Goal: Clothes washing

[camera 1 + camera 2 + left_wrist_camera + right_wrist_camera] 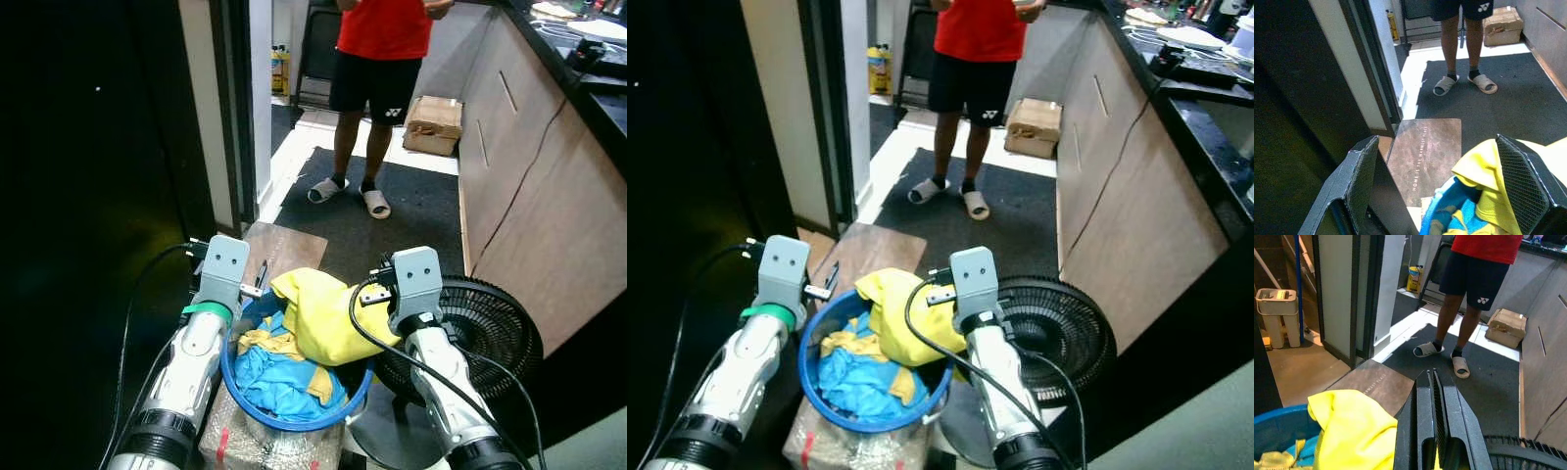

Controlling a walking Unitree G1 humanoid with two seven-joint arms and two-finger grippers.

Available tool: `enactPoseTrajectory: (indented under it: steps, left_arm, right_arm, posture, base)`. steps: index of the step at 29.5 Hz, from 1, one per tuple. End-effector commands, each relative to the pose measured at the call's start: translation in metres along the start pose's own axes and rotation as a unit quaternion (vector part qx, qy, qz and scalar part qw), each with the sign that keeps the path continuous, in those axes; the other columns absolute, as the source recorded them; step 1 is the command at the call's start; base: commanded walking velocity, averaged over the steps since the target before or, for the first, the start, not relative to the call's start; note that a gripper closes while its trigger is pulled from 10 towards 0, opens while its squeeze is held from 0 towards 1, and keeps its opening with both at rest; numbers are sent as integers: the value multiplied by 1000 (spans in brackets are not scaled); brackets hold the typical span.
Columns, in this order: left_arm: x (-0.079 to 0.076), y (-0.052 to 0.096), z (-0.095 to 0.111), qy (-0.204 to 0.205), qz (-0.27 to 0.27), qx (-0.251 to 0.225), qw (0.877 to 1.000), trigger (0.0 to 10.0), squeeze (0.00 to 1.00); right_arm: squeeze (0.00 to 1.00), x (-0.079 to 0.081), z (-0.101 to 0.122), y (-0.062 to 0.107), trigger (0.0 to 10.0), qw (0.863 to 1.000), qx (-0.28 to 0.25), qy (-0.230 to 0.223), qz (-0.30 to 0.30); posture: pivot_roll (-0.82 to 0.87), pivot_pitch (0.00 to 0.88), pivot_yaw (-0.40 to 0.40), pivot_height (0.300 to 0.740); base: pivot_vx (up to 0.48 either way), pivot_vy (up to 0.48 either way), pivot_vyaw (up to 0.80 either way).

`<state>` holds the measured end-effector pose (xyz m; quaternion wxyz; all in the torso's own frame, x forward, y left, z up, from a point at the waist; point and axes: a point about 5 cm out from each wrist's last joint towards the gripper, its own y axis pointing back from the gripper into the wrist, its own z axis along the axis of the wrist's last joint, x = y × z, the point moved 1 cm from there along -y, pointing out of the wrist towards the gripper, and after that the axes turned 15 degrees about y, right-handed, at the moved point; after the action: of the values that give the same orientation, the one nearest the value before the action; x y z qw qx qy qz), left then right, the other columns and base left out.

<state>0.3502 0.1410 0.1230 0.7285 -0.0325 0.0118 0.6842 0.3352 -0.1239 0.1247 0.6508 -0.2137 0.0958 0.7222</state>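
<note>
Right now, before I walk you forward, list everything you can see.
Basin: one, blue, between the grippers, on a wrapped bundle.
Clothes: yellow garment draped over the basin rim, blue garment inside.
Fan: one, black, standing by the right arm.
Doormat: one, brown, ahead of the basin.
Cardboard box: one, brown, by the cabinets.
Person: one, red shirt, black shorts, sandals, on the dark rug.
Mop bucket: one, beige, past the doorway.
Left gripper: open, at the basin rim.
Right gripper: shut, beside the yellow garment.

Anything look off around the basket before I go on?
The yellow garment spills over the basket rim toward the right end effector. A fan stands on the floor beside it. A person stands ahead.
</note>
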Motion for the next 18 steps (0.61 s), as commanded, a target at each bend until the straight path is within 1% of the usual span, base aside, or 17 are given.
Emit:
enactPoseTrajectory:
  steps: [1, 5, 6, 14, 15, 18]
  left_arm:
    - [0, 5, -12, -4, 0, 23, 1000, 10000, 0]
    - [2, 6, -15, -4, 2, 26, 1000, 10000, 0]
    - [2, 7, -15, -4, 4, 26, 1000, 10000, 0]
    - [2, 7, -14, -4, 4, 26, 1000, 10000, 0]
    - [2, 7, -14, -4, 4, 26, 1000, 10000, 0]
    - [2, 7, -14, -4, 3, 26, 1000, 10000, 0]
  right_arm:
    - [0, 3, -5, 4, 10000, 1000, 8, -4, 4]
    - [0, 5, -5, 4, 10000, 1000, 8, 2, 7]
    - [0, 6, -5, 5, 10000, 1000, 9, -2, 9]
    - [0, 5, -6, 5, 10000, 1000, 12, -5, 8]
    - [0, 5, -6, 5, 10000, 1000, 11, -6, 7]
    - [0, 4, -6, 5, 10000, 1000, 11, -6, 7]
  posture:
    - [37, 0, 30, 740]
    - [37, 0, 30, 740]
    - [44, 0, 25, 730]
    - [43, 0, 26, 705]
    - [43, 0, 26, 695]
    - [40, 0, 28, 685]
  base:
    - [0, 0, 0]
    - [0, 0, 0]
    - [0, 0, 0]
    - [0, 0, 0]
    - [0, 0, 0]
    - [0, 0, 0]
